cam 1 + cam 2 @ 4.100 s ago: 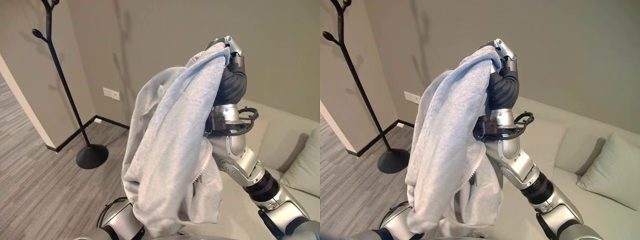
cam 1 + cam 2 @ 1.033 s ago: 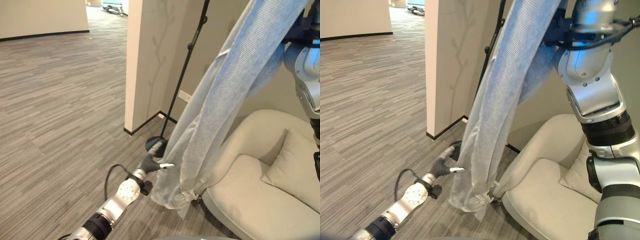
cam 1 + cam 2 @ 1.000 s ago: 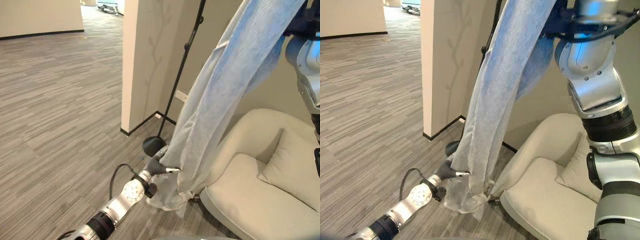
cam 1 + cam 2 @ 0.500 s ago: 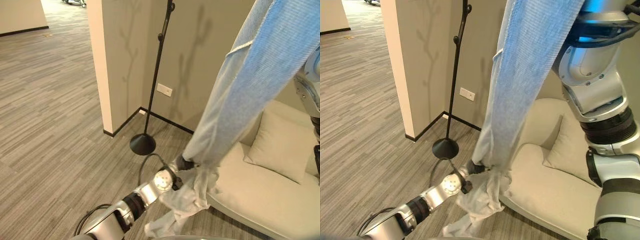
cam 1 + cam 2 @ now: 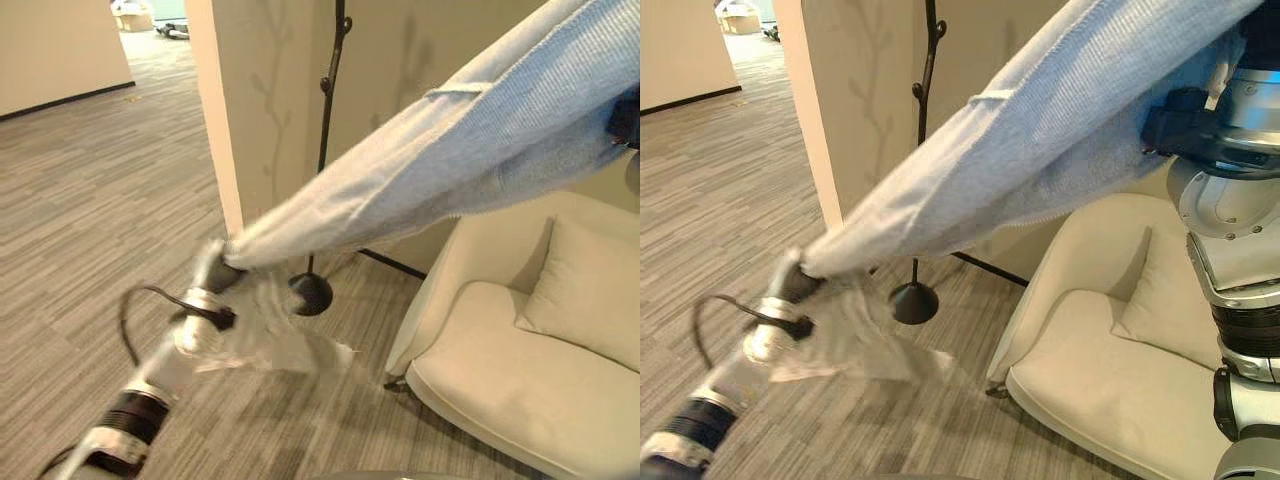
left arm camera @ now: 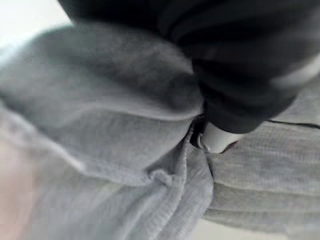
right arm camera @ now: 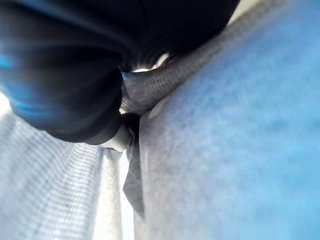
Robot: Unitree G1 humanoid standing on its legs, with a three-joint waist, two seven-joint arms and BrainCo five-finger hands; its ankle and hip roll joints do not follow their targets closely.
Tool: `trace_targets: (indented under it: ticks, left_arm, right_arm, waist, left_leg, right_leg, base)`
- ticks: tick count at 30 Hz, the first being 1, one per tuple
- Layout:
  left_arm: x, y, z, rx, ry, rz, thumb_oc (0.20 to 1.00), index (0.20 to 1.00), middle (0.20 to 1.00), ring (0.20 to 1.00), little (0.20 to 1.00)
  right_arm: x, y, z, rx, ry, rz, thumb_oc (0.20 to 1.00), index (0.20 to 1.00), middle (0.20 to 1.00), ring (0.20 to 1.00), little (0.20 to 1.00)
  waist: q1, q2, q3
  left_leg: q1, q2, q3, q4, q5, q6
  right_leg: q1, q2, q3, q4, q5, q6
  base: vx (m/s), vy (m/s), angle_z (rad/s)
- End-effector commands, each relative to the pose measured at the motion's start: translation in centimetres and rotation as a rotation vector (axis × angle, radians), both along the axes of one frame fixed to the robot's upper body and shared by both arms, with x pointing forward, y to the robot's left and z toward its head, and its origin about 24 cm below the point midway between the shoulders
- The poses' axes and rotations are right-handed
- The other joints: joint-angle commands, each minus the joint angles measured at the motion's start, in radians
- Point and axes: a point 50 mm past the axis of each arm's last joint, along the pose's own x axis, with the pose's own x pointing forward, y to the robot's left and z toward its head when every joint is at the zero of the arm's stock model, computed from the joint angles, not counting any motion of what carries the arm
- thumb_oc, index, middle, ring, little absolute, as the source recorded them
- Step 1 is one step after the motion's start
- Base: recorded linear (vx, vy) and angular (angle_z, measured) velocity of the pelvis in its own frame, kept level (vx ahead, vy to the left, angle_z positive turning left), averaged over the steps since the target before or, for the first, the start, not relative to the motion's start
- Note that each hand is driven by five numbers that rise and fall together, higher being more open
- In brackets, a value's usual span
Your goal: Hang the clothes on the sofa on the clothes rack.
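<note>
While the light grey garment (image 5: 470, 150) is stretched in a long slanting band across the scene, its low end is gripped by the left hand (image 5: 215, 272), whose fingers are seen curled into the bunched cloth in the left wrist view. The high end is carried off the upper right corner, where the right hand (image 7: 75, 75) is pressed against the fabric; a fold of cloth is seen caught under its dark cover in the right wrist view, so that hand is also closed on the garment. Loose cloth is left hanging below the left hand, clear of the floor (image 5: 90, 190).

Behind the band, the black clothes rack (image 5: 928, 60) is seen standing upright beside the corner of a beige wall (image 5: 260, 90), its round base (image 5: 312, 294) resting on the floor just beyond the garment's lower edge. The sofa (image 5: 500, 390) is set to the right, with a cushion (image 5: 590, 290) against its back. Open carpeted floor is left wide to the left, down a corridor.
</note>
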Motion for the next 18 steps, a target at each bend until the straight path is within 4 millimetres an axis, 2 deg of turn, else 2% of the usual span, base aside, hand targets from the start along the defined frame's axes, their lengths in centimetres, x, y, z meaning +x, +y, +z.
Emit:
trace_targets:
  ticks: [1, 2, 3, 4, 5, 6, 7, 8, 9, 10, 11, 15, 16, 17, 18]
  left_arm:
    - [1.0, -2.6, 5.8, 0.068, -0.311, -0.107, 0.200, 0.200, 0.200, 0.200, 0.200]
    - [0.7, -2.6, 7.7, 0.096, -0.411, -0.101, 0.200, 0.200, 0.200, 0.200, 0.200]
    - [0.3, -2.6, 9.7, 0.153, -0.519, -0.088, 0.200, 0.200, 0.200, 0.200, 0.200]
    - [0.2, -2.7, 9.7, 0.157, -0.518, -0.090, 0.200, 0.200, 0.200, 0.200, 0.200]
    - [0.0, -2.8, 10.0, 0.178, -0.547, -0.094, 0.200, 0.200, 0.200, 0.200, 0.200]
    - [-0.1, -3.3, 10.6, 0.206, -0.607, -0.097, 0.200, 0.200, 0.200, 0.200, 0.200]
    - [0.0, -3.5, 10.5, 0.211, -0.608, -0.100, 0.200, 0.200, 0.200, 0.200, 0.200]
    - [0.2, -4.2, 10.8, 0.261, -0.628, -0.126, 0.200, 0.200, 0.200, 0.200, 0.200]
    - [0.0, -4.3, 10.9, 0.258, -0.648, -0.119, 0.200, 0.200, 0.200, 0.200, 0.200]
    - [-0.2, -4.6, 10.7, 0.254, -0.651, -0.126, 0.200, 0.200, 0.200, 0.200, 0.200]
    - [-0.7, -5.1, 10.9, 0.269, -0.701, -0.137, 0.200, 0.200, 0.200, 0.200, 0.200]
    - [-0.9, -5.5, 10.9, 0.275, -0.729, -0.147, 0.200, 0.200, 0.200, 0.200, 0.200]
    - [-0.8, -6.0, 10.9, 0.275, -0.742, -0.153, 0.200, 0.200, 0.200, 0.200, 0.200]
    - [-0.9, -6.1, 11.2, 0.284, -0.764, -0.155, 0.200, 0.200, 0.200, 0.200, 0.200]
    - [-0.9, -6.1, 11.2, 0.284, -0.765, -0.153, 0.200, 0.200, 0.200, 0.200, 0.200]
  right_arm:
    - [-0.3, -1.4, 0.2, 0.034, -0.045, -0.088, 0.200, 0.200, 0.200, 0.200, 0.200]
    - [-0.2, -1.9, -1.7, 0.058, -0.004, -0.123, 0.200, 0.200, 0.200, 0.200, 0.200]
    - [-0.6, -2.4, -3.8, 0.057, 0.022, -0.199, 0.200, 0.200, 0.200, 0.200, 0.200]
    - [-0.8, -2.4, -4.0, 0.059, 0.023, -0.203, 0.200, 0.200, 0.200, 0.200, 0.200]
    - [-1.0, -2.5, -5.1, 0.062, 0.037, -0.230, 0.200, 0.200, 0.200, 0.200, 0.200]
    - [-0.9, -2.5, -6.3, 0.097, 0.052, -0.259, 0.200, 0.200, 0.200, 0.200, 0.200]
    - [-0.9, -2.5, -6.5, 0.100, 0.051, -0.268, 0.200, 0.200, 0.200, 0.200, 0.200]
    - [-0.8, -2.6, -6.7, 0.088, 0.031, -0.318, 0.200, 0.200, 0.200, 0.200, 0.200]
    - [-0.6, -3.2, -7.8, 0.113, 0.084, -0.364, 0.200, 0.200, 0.200, 0.200, 0.200]
    - [-0.7, -3.3, -9.1, 0.109, 0.129, -0.406, 0.200, 0.200, 0.200, 0.200, 0.200]
    - [-1.4, -3.6, -9.9, 0.087, 0.115, -0.517, 0.200, 0.200, 0.200, 0.200, 0.200]
    - [-1.3, -3.5, -10.1, 0.091, 0.107, -0.538, 0.200, 0.200, 0.200, 0.200, 0.200]
    - [-0.3, -3.2, -10.7, 0.110, 0.139, -0.563, 0.200, 0.200, 0.200, 0.200, 0.200]
    - [0.2, -3.2, -10.5, 0.080, 0.115, -0.640, 0.200, 0.200, 0.200, 0.200, 0.200]
    - [0.2, -3.1, -10.4, 0.078, 0.112, -0.642, 0.200, 0.200, 0.200, 0.200, 0.200]
  waist:
    - [0.041, -0.015, 0.030]
    - [0.035, -0.004, 0.044]
    - [0.032, 0.004, 0.041]
    - [0.034, -0.002, 0.038]
    - [0.042, 0.003, 0.032]
    - [0.069, 0.022, 0.032]
    - [0.070, 0.015, 0.028]
    - [0.086, 0.022, 0.035]
    - [0.079, 0.030, 0.026]
    - [0.071, 0.039, 0.013]
    - [0.066, 0.051, -0.011]
    - [0.066, 0.048, -0.027]
    - [0.058, 0.053, -0.032]
    - [0.061, 0.060, -0.024]
    - [0.063, 0.061, -0.020]
  left_leg:
    - [-0.173, 0.116, -0.068, 0.398, -0.004, -0.099]
    - [-0.234, 0.139, -0.083, 0.448, 0.016, -0.097]
    - [-0.273, 0.167, -0.069, 0.351, -0.031, -0.078]
    - [-0.271, 0.163, -0.066, 0.341, -0.022, -0.075]
    - [-0.265, 0.166, -0.073, 0.265, -0.011, -0.071]
    - [-0.295, 0.158, -0.122, 0.131, 0.039, -0.086]
    - [-0.278, 0.153, -0.122, 0.090, 0.062, -0.089]
    - [-0.308, 0.148, -0.143, 0.034, 0.088, -0.104]
    - [-0.292, 0.146, -0.147, -0.010, 0.086, -0.106]
    - [-0.277, 0.143, -0.147, -0.018, 0.098, -0.102]
    - [-0.259, 0.122, -0.142, -0.007, 0.094, -0.088]
    - [-0.244, 0.105, -0.134, -0.010, 0.085, -0.073]
    - [-0.195, 0.076, -0.116, -0.013, 0.057, -0.032]
    - [-0.148, 0.059, -0.089, -0.024, 0.033, 0.000]
    - [-0.145, 0.057, -0.086, -0.025, 0.033, 0.003]
  right_leg:
    - [0.034, -0.040, 0.013, 0.038, -0.020, 0.043]
    - [0.041, -0.041, 0.004, 0.042, -0.035, 0.038]
    - [0.053, -0.058, -0.003, 0.038, -0.052, 0.055]
    - [0.050, -0.061, -0.003, 0.039, -0.049, 0.056]
    - [0.054, -0.066, 0.001, 0.035, -0.053, 0.061]
    - [0.078, -0.066, 0.012, 0.026, -0.072, 0.071]
    - [0.077, -0.069, 0.009, 0.024, -0.071, 0.070]
    - [0.095, -0.073, 0.004, 0.019, -0.087, 0.075]
    - [0.105, -0.080, 0.008, 0.019, -0.102, 0.082]
    - [0.121, -0.088, 0.016, 0.027, -0.112, 0.090]
    - [0.132, -0.117, 0.021, 0.060, -0.134, 0.100]
    - [0.119, -0.136, 0.031, 0.100, -0.140, 0.107]
    - [0.086, -0.154, 0.041, 0.230, -0.090, 0.123]
    - [0.034, -0.180, 0.041, 0.368, -0.018, 0.135]
    - [0.029, -0.181, 0.045, 0.379, -0.020, 0.138]
  base:
    - [-0.01, 0.029, 0.12]
    - [0.19, 0.130, 0.18]
    - [0.19, 0.132, 0.14]
    - [0.24, 0.151, 0.13]
    - [0.22, 0.196, 0.17]
    - [0.24, 0.180, 0.21]
    - [0.24, 0.181, -0.02]
    - [0.19, 0.133, -0.18]
    - [0.30, 0.228, -0.20]
    - [0.47, 0.361, -0.24]
    - [0.37, 0.276, -0.22]
    - [0.22, 0.180, -0.38]
    - [0.45, 0.410, -0.42]
    - [0.44, 0.420, -0.58]
    - [0.22, 0.270, -0.62]
